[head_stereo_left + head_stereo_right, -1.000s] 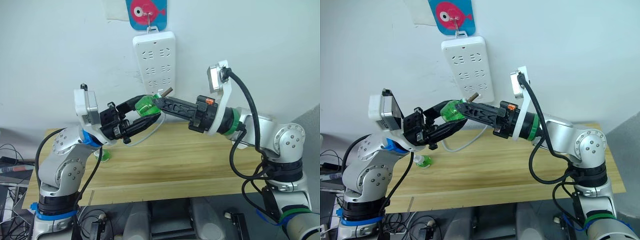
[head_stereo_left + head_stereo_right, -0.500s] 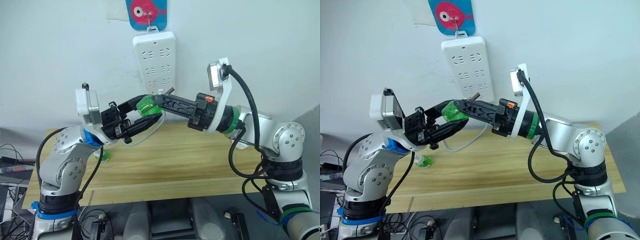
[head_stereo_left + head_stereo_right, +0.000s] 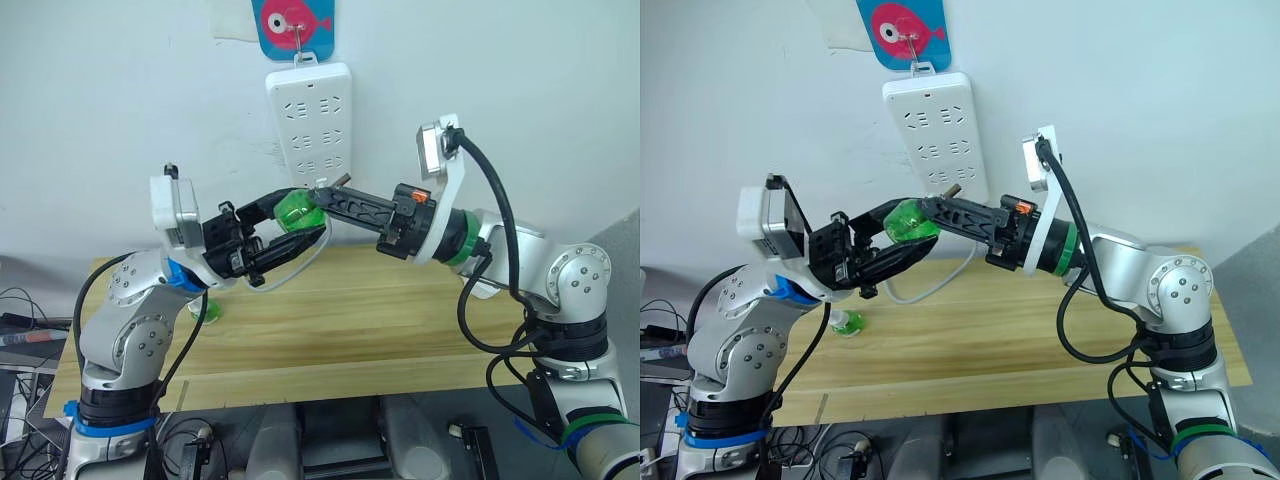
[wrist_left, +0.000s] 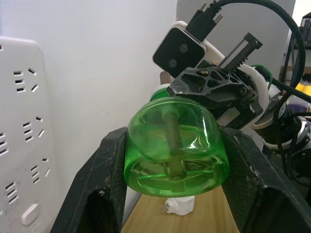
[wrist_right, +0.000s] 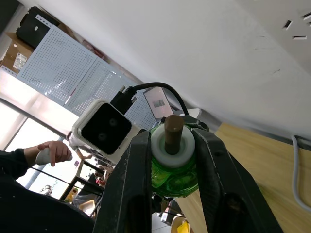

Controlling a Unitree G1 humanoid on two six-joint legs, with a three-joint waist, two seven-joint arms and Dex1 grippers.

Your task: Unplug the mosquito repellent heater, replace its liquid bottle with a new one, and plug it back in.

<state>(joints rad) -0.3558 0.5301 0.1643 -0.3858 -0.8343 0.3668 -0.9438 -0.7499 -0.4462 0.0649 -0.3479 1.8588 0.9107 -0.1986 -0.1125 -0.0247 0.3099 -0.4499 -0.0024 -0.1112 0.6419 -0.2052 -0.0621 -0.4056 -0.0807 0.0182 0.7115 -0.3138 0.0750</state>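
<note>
The capless green liquid bottle [image 3: 293, 211], with a white collar and a brown wick [image 5: 173, 131], hangs in the air in front of the wall. My left gripper [image 3: 303, 214] is shut on its round body [image 4: 175, 155]. From the other side my right gripper [image 3: 320, 200] is shut on its white collar [image 5: 172, 148]. The new one [image 3: 210, 311], a capped green bottle, stands on the wooden table [image 3: 380, 320] at the left, behind my left arm. On the table at the right, behind my right arm, lies a small white unit, apparently the mosquito repellent heater [image 4: 179, 206].
A long white power strip [image 3: 310, 118] hangs on the wall from a fish-shaped hook [image 3: 293, 25], just behind the held bottle. Its white cable [image 3: 930, 287] loops onto the table. A person's hand [image 5: 51, 151] shows far off in the right wrist view.
My right arm has shifted slightly, its fingertips staying at the bottle's collar. The bottle and my left gripper have barely moved.
</note>
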